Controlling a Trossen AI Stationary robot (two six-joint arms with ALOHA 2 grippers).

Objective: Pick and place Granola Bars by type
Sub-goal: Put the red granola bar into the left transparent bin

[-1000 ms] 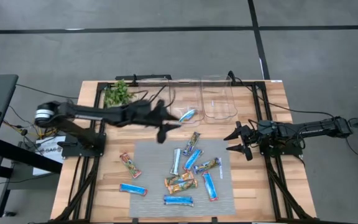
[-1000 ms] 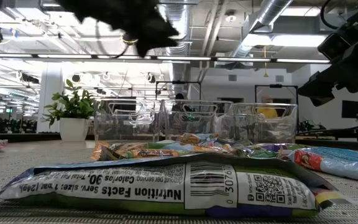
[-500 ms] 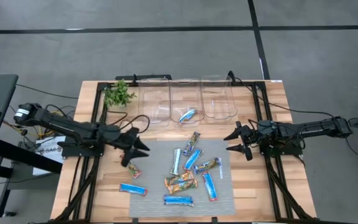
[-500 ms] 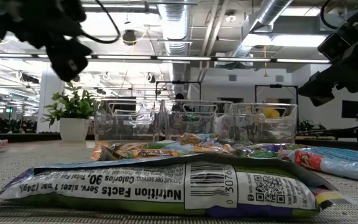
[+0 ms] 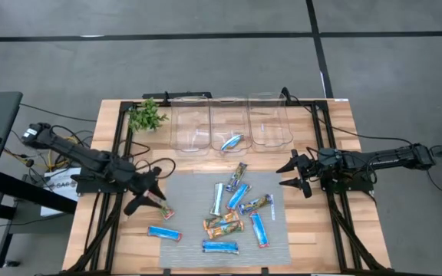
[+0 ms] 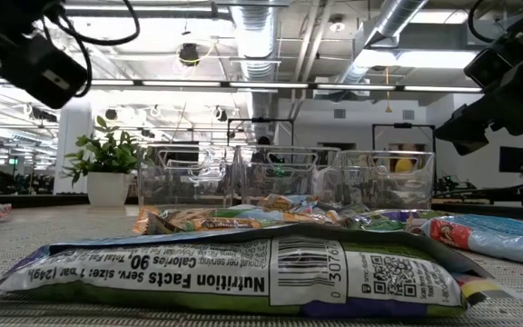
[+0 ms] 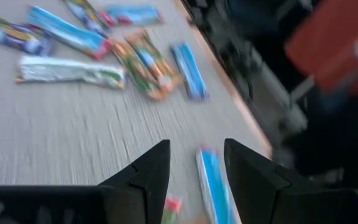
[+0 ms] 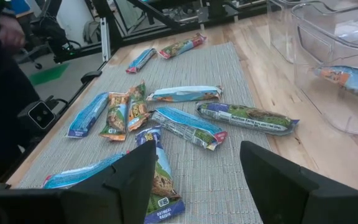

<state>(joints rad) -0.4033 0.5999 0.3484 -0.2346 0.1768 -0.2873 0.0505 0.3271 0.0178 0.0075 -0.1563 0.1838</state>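
Note:
Several granola bars lie flat on the grey mat (image 5: 183,257), among them a silver-white one (image 5: 218,198) and orange ones (image 5: 222,225). One blue bar (image 5: 232,142) lies inside the middle clear bin (image 5: 230,115). An orange-red bar (image 5: 160,203) and a blue bar (image 5: 164,233) lie at the mat's left edge. My left gripper (image 5: 148,192) is open and hovers just left of the orange-red bar; in its wrist view the gripper (image 7: 194,155) frames the blue bar (image 7: 213,183). My right gripper (image 5: 291,175) waits open at the mat's right side, and in its own view (image 8: 197,155) it looks over the bars.
Three clear bins (image 5: 190,126) (image 5: 269,123) stand in a row at the table's far edge, with a small green plant (image 5: 146,116) to their left. Black frame rails (image 5: 113,192) run along both sides of the wooden table. A bar's printed back (image 6: 243,268) fills the low view's foreground.
My left gripper has pulled back from beside the middle bin toward the table's left and near edges, and now stands by the orange-red bar at the mat's left edge. The blue bar in the middle bin has stayed put.

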